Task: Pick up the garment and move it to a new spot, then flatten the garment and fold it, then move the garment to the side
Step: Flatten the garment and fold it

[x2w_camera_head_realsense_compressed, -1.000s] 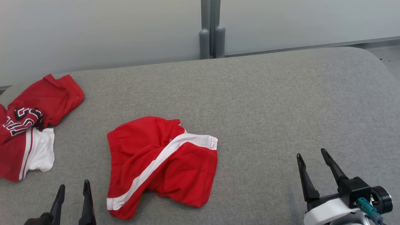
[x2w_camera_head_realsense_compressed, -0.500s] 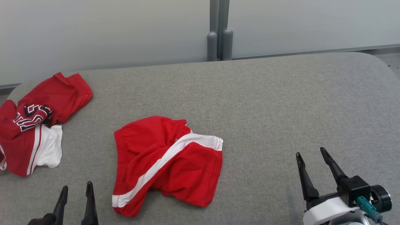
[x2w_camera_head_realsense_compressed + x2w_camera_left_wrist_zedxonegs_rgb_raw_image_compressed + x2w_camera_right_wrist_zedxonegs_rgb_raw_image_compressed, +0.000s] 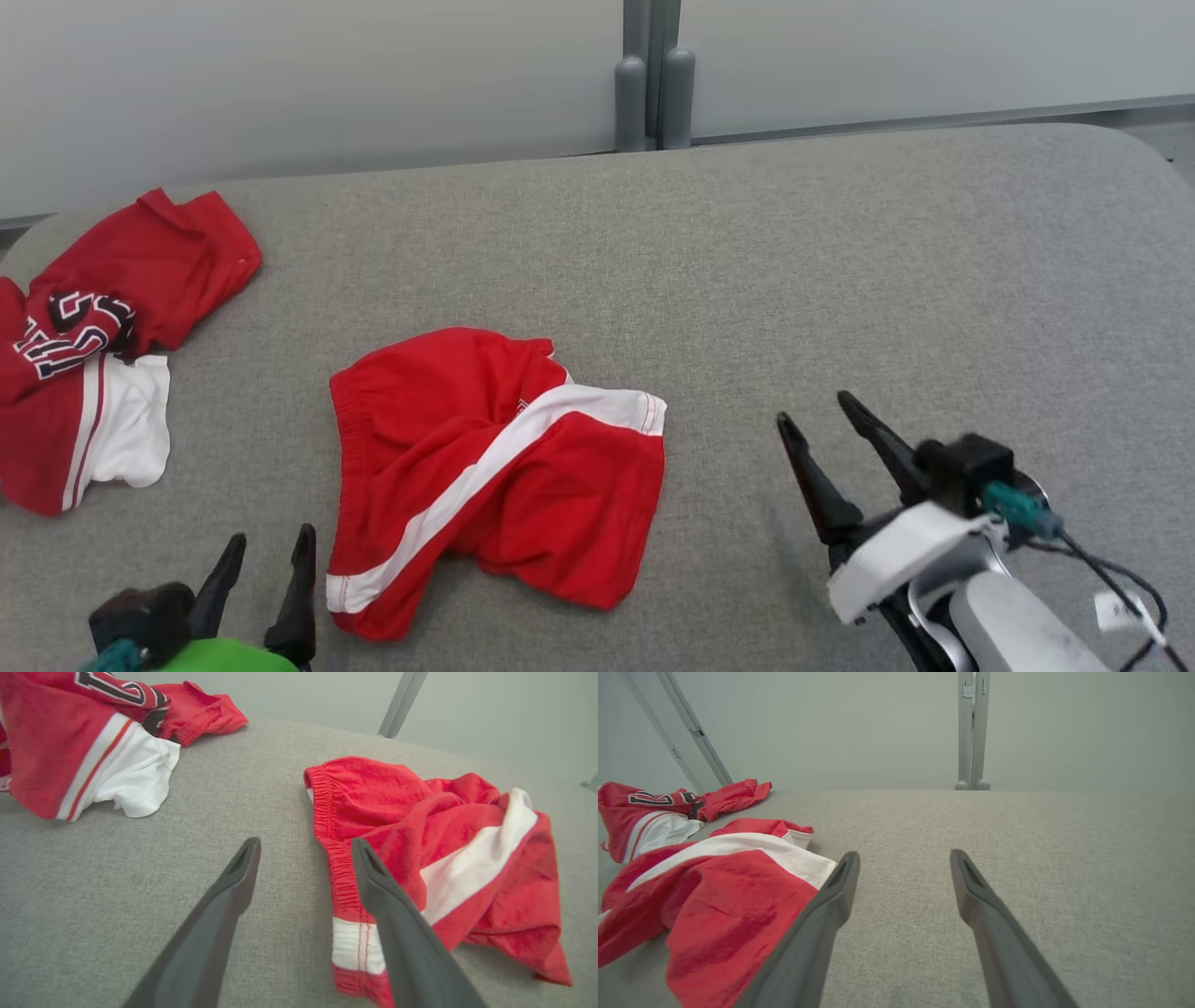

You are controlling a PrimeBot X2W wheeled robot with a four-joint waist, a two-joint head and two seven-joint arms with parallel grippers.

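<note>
A crumpled pair of red shorts with a white side stripe, the garment (image 3: 485, 467) (image 3: 434, 858) (image 3: 714, 891), lies near the middle of the grey table (image 3: 840, 280). My left gripper (image 3: 266, 551) (image 3: 303, 849) stands open at the lower left, just left of the elastic waistband, holding nothing. To the garment's right my right gripper (image 3: 817, 411) (image 3: 903, 858) is open and empty above bare cloth surface; in the right wrist view its left finger (image 3: 826, 905) lies beside the white hem.
A second red and white garment with black lettering (image 3: 93, 345) (image 3: 88, 742) (image 3: 654, 807) is bunched at the table's far left edge. A grey post (image 3: 649, 84) rises behind the table against pale wall panels. Bare grey surface stretches across the right half.
My right gripper has moved left and forward toward the shorts. My left gripper has barely moved. The camera has shifted slightly; the garments lie as before.
</note>
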